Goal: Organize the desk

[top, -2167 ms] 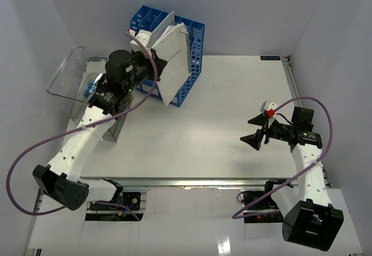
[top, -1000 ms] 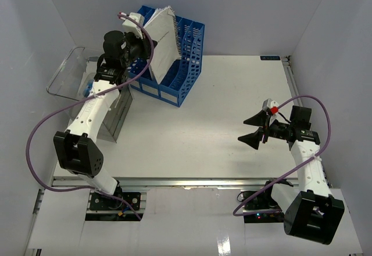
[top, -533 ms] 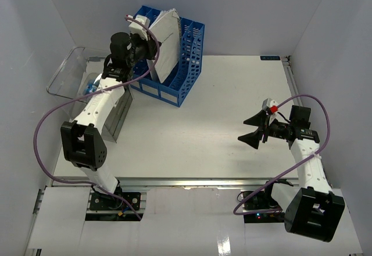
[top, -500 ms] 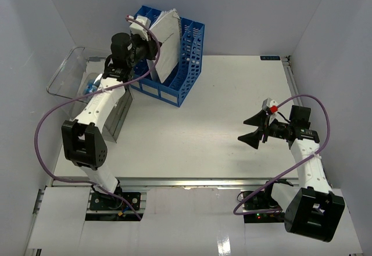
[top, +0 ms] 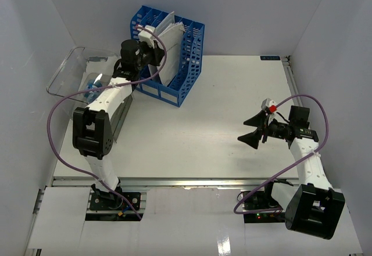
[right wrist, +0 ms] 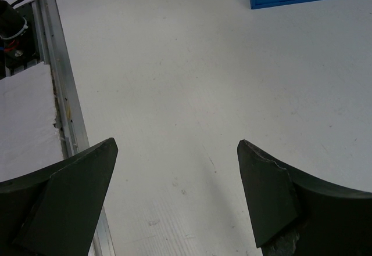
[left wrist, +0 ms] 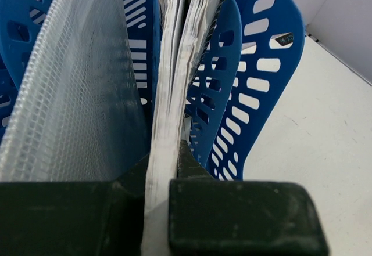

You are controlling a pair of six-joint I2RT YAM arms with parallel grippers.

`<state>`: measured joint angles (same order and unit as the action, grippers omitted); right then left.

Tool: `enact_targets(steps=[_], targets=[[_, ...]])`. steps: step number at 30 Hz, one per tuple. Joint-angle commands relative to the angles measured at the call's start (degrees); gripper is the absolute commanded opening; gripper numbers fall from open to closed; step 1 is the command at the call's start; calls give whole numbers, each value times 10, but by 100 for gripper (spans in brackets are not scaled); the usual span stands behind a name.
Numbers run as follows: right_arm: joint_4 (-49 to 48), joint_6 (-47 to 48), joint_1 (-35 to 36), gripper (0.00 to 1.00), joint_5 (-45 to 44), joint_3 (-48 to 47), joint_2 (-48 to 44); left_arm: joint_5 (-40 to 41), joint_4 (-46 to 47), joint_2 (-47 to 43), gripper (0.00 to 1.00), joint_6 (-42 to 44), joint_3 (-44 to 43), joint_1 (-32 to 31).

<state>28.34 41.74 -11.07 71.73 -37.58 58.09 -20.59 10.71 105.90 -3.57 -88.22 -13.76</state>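
The white desk [top: 221, 105] carries a blue slotted file rack [top: 180, 73] at its back left. A white notebook [top: 170, 31] stands on edge inside one of the rack's slots. My left gripper [top: 152, 51] reaches over from the left and is shut on that notebook's near edge. In the left wrist view the dark fingers [left wrist: 189, 163] pinch the white notebook [left wrist: 168, 111] between blue rack dividers [left wrist: 232, 87], with a mesh pouch [left wrist: 75, 93] to its left. My right gripper [top: 254, 129] hovers open over bare desk [right wrist: 174, 64] at the right, with nothing between its fingers.
A clear plastic tray [top: 65, 76] sits at the far left with a small blue item [top: 90, 87] inside it. A metal rail [top: 192, 181] runs along the front edge. Walls close in on both sides.
The left arm has stretched toward the rack and brought the notebook from tilted above it down into a slot. The right arm has stayed put.
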Motion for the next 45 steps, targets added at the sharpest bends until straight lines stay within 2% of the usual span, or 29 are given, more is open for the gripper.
enact_targets(steps=[1, 7, 9, 10, 12, 14, 19, 21, 24, 27, 36, 38, 40, 45], targets=[[-15, -3, 2, 90, 4, 7, 1, -14, 72, -15, 0, 15, 12, 0], [-16, -3, 2, 90, -4, 7, 3, -31, 97, -28, 0, -8, 85, 0], [-17, -3, 2, 90, -5, 7, 4, -30, 104, -40, 18, -21, 108, 0], [-16, -3, 2, 90, -7, 7, 4, -29, 105, -46, 19, -26, 110, 0], [-16, -1, 2, 90, -11, 8, 6, -21, 106, -62, 46, -36, 124, 0], [-16, 1, 2, 90, -16, 9, 6, -13, 97, -83, 64, -42, 123, 0], [-17, 3, 2, 90, -32, 12, 0, -3, 43, -144, 93, -47, 97, 0], [-18, 3, 1, 90, -38, 15, -3, -7, 12, -178, 98, -51, 83, 0], [-21, -3, 1, 90, -54, 12, -7, -19, -25, -244, 98, -69, 99, 0], [-22, -13, -1, 90, -73, 7, -13, -33, -47, -341, 98, -86, 159, 0], [-51, -85, -26, 90, -151, 6, -48, -41, -201, -683, 98, -88, 427, 0], [-51, -92, -28, 90, -161, 5, -54, -35, -236, -754, 98, -87, 463, 0], [-51, -96, -29, 90, -173, 4, -63, -27, -261, -806, 98, -86, 492, 0], [-55, -121, -30, 90, -195, 10, -89, -20, -312, -866, 98, -70, 524, 0]])
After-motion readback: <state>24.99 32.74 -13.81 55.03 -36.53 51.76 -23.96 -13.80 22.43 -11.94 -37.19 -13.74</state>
